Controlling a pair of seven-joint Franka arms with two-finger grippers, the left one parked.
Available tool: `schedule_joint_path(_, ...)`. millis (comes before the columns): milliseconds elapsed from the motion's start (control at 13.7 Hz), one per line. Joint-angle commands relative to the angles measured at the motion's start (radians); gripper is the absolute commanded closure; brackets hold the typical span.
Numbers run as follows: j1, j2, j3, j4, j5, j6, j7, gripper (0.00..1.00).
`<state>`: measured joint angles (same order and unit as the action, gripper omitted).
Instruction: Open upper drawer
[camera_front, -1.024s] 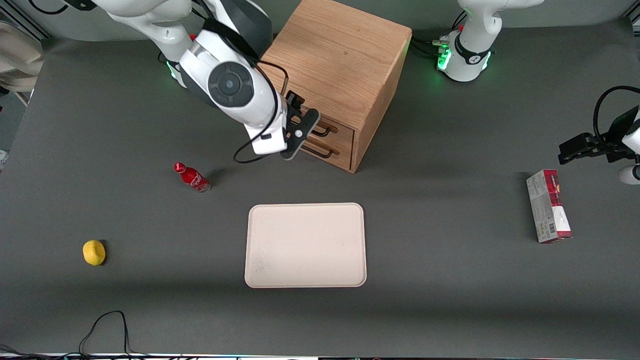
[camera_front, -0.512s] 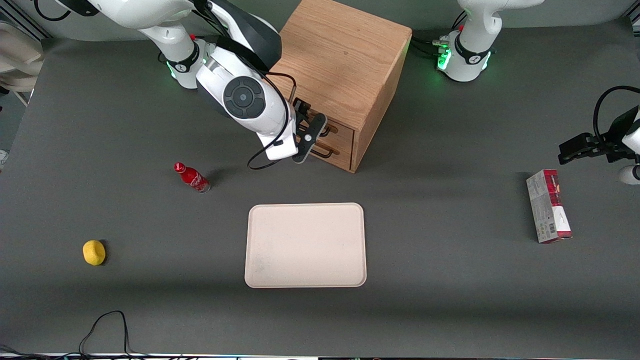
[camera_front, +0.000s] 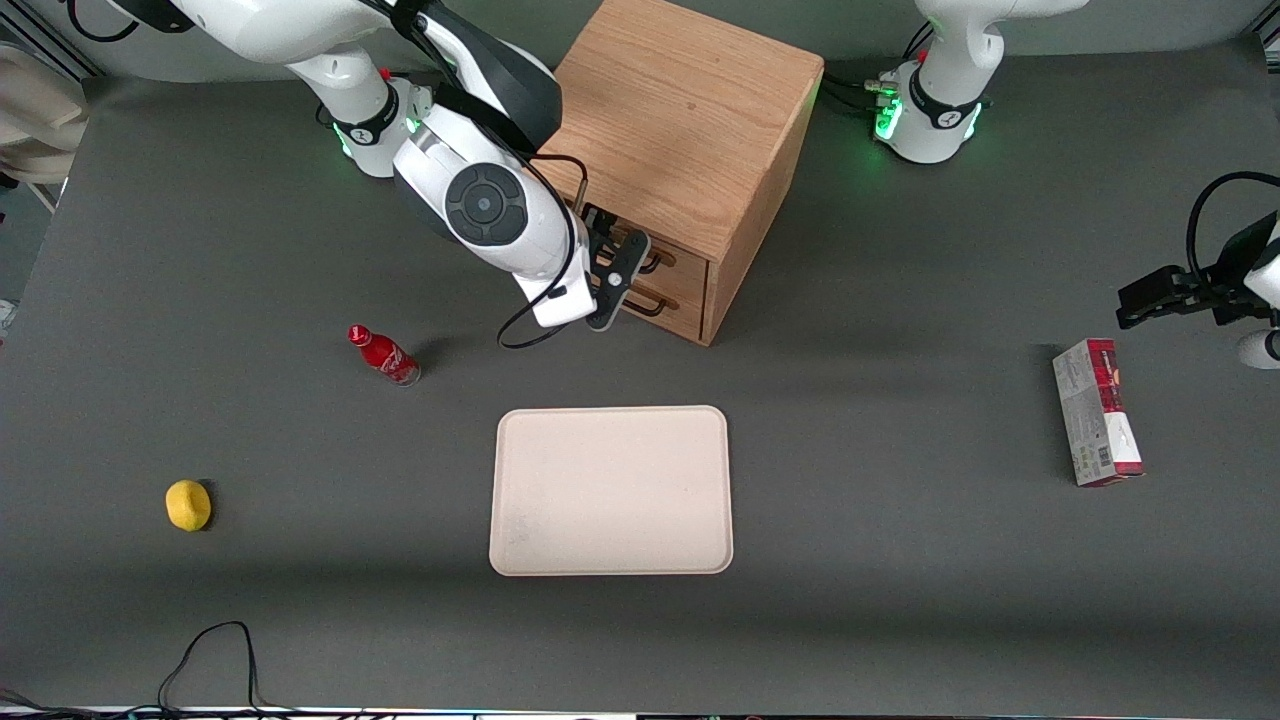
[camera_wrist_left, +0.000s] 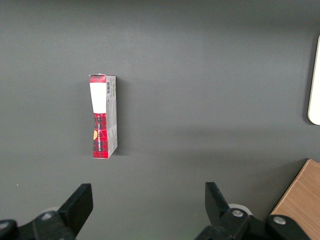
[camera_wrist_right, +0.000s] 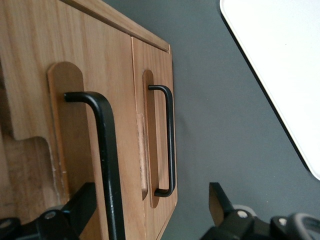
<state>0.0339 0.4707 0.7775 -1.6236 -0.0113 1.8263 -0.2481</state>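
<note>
The spread end effector sits at the cabinet front, fingers astride the upper drawer handle, apparently not gripping yet. Approach step; next, pinch the handle and pull outward.

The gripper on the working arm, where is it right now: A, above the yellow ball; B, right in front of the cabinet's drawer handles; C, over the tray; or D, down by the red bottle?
B: the gripper sits right in front of the oak cabinet, fingers open, with the upper drawer's black handle running between them in the right wrist view, not yet clamped.
</note>
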Motion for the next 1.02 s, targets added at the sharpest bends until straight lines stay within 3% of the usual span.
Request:
schedule_joint_path(0,-0.005,-0.004,-0.001,-0.015,-0.012,0.022,-0.028,0.00)
schedule_joint_path(439,-0.008,0.028,-0.018,-0.001,-0.119,0.038,-0.028,0.00)
schedule_joint_path(951,-0.011,0.069,-0.130,0.122,-0.141,0.031,-0.178,0.00)
